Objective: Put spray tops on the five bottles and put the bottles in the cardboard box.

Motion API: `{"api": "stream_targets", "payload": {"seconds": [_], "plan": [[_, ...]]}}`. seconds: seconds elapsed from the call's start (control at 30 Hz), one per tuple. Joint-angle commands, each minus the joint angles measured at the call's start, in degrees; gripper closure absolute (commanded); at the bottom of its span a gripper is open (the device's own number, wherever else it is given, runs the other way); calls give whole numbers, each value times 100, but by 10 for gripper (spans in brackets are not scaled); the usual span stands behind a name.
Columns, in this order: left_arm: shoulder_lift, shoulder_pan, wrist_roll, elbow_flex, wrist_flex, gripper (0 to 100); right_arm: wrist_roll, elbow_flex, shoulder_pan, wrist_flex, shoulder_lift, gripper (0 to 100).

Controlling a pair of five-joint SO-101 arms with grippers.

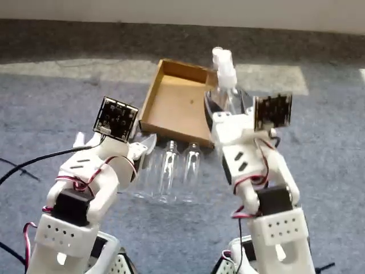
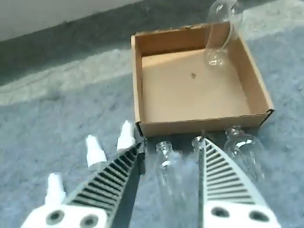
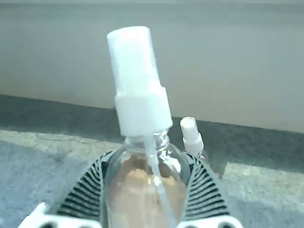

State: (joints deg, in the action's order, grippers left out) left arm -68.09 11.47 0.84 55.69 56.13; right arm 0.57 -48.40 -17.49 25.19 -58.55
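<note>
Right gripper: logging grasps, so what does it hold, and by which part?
A spray-topped bottle, clamped by its body in the right gripper.

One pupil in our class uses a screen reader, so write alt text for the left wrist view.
An open claw hovers over uncapped clear bottles on grey carpet, in front of an open cardboard box. Three loose white spray tops sit near the box's corner, and a lone bottle stands in its far right corner.
</note>
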Motion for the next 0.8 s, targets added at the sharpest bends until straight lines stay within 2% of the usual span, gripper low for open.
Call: {"api": "stream_targets", "payload": {"seconds": [0.0,0.07,0.2,0.3,0.43,0.6,0.77], "plan": [[-207,92,-44,567,-607,825,26,743,31,-409,646,995],[-347,365,-62,752,-677,818,26,716,-145,-418,725,995],[-558,1147,-281,840,-712,723,62,391,-462,-409,611,995],[-576,1516,-246,796,-985,735,70,-136,-664,-409,347,995],[-295,1596,-237,769,-1459,742,510,-673,-681,-312,-400,992],[127,1631,-193,752,-1697,741,888,-954,-716,409,-1499,992],[207,1631,-53,637,-1741,741,905,-1209,-716,523,-2026,993]]}}
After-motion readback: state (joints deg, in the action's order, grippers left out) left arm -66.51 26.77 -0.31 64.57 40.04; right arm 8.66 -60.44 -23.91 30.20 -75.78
